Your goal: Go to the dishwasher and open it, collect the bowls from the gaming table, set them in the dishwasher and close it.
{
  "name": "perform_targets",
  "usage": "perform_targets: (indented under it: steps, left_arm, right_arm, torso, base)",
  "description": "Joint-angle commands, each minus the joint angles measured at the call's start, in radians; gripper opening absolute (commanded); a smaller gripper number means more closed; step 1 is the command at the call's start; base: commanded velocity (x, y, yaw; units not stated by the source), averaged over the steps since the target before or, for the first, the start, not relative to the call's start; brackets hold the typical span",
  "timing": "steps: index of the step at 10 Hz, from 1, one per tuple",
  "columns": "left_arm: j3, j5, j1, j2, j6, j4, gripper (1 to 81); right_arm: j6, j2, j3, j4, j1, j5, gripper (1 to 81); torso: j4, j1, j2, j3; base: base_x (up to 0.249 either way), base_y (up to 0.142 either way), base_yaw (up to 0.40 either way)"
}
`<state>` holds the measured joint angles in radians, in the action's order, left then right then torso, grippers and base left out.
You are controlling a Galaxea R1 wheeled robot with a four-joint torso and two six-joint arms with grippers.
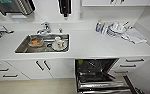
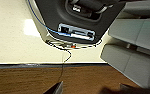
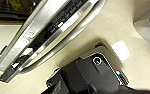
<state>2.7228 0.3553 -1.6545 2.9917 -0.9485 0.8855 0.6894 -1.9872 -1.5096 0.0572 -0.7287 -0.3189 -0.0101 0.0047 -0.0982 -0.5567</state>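
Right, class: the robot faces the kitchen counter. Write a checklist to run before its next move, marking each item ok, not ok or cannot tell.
1. Dishwasher door down: ok.
2. Dishwasher rack free for bowls: cannot tell, interior dark.
3. Bowls in hand: cannot tell.
4. Floor in front of the cabinets unobstructed: ok.
5. Sink free of dishes: not ok, dishes sit in it.

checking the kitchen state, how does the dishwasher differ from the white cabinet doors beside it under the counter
The dishwasher stands open, its door dropped forward and a dark interior with racks showing; the white cabinet doors are shut. The dishwasher door edge looks steel, with a wide bar handle; the cabinet doors are white with short dark handles. Both sit under the same white counter.
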Motion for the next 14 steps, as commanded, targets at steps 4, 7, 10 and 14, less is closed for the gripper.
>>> perform_targets:
  steps: [4, 7, 10, 14]
  left_arm:
    - [-0.005, -0.045, -0.032, -0.003, -0.001, 0.015, 81.1]
    - [0.0, -0.049, 0.001, -0.006, 0.002, 0.012, 81.1]
    - [0.0, -0.061, 0.017, -0.005, 0.002, 0.004, 81.1]
    - [0.003, -0.062, 0.02, -0.005, 0.002, 0.003, 81.1]
  right_arm:
    - [-0.142, -0.014, -0.021, -0.025, -0.248, -0.043, 81.1]
    - [-0.182, -0.064, -0.075, -0.031, -0.373, 0.009, 81.1]
    - [-0.175, -0.121, -0.164, -0.016, -0.478, 0.159, 81.1]
    - [-0.123, -0.213, -0.228, 0.08, -0.472, 0.19, 81.1]
  torso:
    - [0.0, 0.07, -0.11, 0.0]
    - [0.0, 0.127, -0.205, 0.0]
    - [0.0, 0.193, -0.311, 0.001]
    - [0.0, 0.283, -0.456, 0.002]
  base:
    - [0.0, 0.0, 0.0]
    - [0.0, 0.0, 0.0]
    - [0.0, 0.0, 0.0]
    - [0.0, 0.0, 0.0]
